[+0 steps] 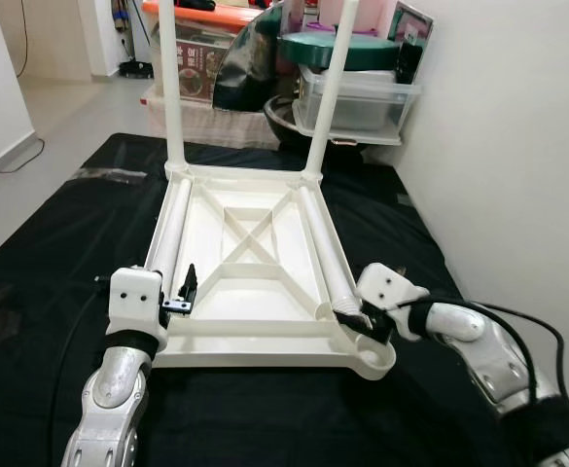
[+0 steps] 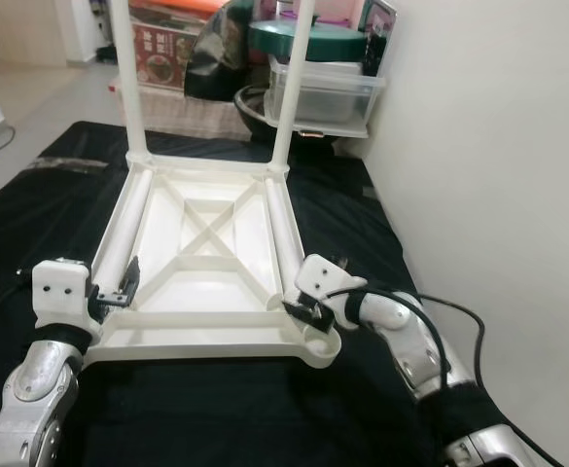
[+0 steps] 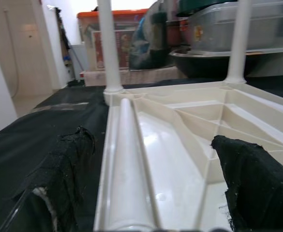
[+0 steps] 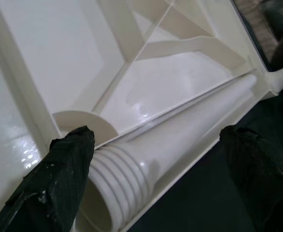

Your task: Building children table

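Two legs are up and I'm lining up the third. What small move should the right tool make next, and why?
Probably close the right tool on the loose leg. That leg lies flat along the upturned tabletop's right edge, its threaded end between the open fingers, beside the empty corner socket. Two legs already stand at the far corners, so gripping this one comes first.

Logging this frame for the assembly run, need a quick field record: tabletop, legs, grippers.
tabletop: upside down on black mat
fitted legs: two upright at far corners
loose legs: two lying inside tabletop, one along each side
left gripper: open, at near end of left loose leg
right gripper: open, straddling threaded end of right loose leg
near sockets: not yet filled
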Controlling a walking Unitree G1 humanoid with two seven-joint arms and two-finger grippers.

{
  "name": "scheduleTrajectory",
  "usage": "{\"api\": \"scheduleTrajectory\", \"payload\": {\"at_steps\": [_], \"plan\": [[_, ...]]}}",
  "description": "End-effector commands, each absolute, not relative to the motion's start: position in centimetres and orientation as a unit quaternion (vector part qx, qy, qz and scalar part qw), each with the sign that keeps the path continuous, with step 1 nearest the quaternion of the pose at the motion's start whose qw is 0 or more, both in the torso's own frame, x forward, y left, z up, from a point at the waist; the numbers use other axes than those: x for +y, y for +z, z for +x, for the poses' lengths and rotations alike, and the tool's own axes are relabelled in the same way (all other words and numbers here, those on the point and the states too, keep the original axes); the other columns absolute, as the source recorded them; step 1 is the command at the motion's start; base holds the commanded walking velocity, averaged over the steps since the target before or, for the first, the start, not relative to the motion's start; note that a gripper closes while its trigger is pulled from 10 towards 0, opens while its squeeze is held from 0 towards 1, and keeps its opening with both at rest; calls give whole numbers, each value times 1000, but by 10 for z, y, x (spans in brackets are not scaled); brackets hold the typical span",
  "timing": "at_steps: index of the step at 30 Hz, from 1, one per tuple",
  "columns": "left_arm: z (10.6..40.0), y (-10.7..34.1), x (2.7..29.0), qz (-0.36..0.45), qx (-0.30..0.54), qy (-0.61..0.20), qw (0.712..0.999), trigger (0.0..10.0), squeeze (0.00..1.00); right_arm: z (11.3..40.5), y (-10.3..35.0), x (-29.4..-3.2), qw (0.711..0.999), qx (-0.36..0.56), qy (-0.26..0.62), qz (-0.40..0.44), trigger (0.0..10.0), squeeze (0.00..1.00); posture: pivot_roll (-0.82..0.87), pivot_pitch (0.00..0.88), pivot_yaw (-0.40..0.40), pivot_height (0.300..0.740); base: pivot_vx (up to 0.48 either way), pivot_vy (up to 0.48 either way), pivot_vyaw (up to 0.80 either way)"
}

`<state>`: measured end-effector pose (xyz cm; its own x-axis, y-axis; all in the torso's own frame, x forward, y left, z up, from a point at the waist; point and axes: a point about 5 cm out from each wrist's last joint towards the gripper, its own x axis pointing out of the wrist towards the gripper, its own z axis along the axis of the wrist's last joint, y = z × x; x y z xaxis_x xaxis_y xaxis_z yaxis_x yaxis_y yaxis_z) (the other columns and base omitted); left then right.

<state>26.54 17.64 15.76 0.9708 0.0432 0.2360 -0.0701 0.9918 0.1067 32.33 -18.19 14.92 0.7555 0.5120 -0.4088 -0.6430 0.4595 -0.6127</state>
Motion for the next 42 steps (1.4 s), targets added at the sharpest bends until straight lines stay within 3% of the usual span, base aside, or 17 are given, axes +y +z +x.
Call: {"api": "scheduleTrajectory", "payload": {"at_steps": [1,10,18,42], "plan": [[264,156,178,64,-115,30,991,10000,0,322,143,-188,836,104,347,-411,10000,0,80,0,-145,740,0,0,0],[266,154,176,64,-112,27,991,10000,0,313,141,-194,809,122,398,-415,10000,0,65,0,-136,740,0,0,0],[269,154,172,62,-114,23,991,10000,0,322,144,-212,796,142,373,-455,10000,0,61,0,-134,740,0,0,0],[269,152,168,63,-113,16,991,10000,0,336,146,-215,836,149,316,-423,10000,0,56,0,-131,740,0,0,0]]}}
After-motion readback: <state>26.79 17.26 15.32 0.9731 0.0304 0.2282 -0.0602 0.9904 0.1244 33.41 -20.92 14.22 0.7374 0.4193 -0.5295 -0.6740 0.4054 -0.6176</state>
